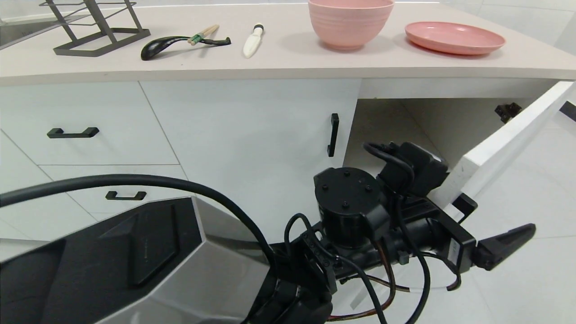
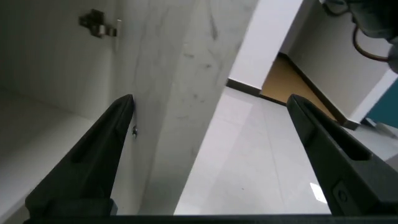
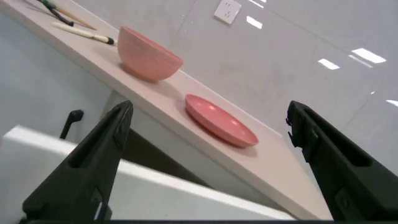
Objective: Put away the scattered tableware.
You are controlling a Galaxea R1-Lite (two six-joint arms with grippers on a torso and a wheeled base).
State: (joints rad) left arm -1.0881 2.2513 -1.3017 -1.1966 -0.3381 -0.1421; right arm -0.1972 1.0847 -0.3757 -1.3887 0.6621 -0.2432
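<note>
On the countertop [image 1: 279, 63] lie a black spoon [image 1: 155, 47], chopsticks [image 1: 203, 34], a white knife [image 1: 253, 41], a pink bowl [image 1: 350, 21] and a pink plate [image 1: 454, 38]. My left gripper [image 1: 497, 216] is low, at the free side edge of the open cabinet door [image 1: 504, 144]. It is open, and the door panel [image 2: 180, 93] is beside its fingers [image 2: 93, 155]. My right gripper [image 3: 208, 112] is open and holds nothing. It looks from just above counter height at the pink bowl [image 3: 149, 53] and pink plate [image 3: 221, 121].
A dark metal rack [image 1: 96, 27] stands at the counter's back left. The open cabinet [image 1: 405, 121] under the plate looks bare inside. Closed drawers [image 1: 72, 130] and a closed door with a black handle [image 1: 333, 134] fill the left. Tiled floor [image 1: 540, 270] lies to the right.
</note>
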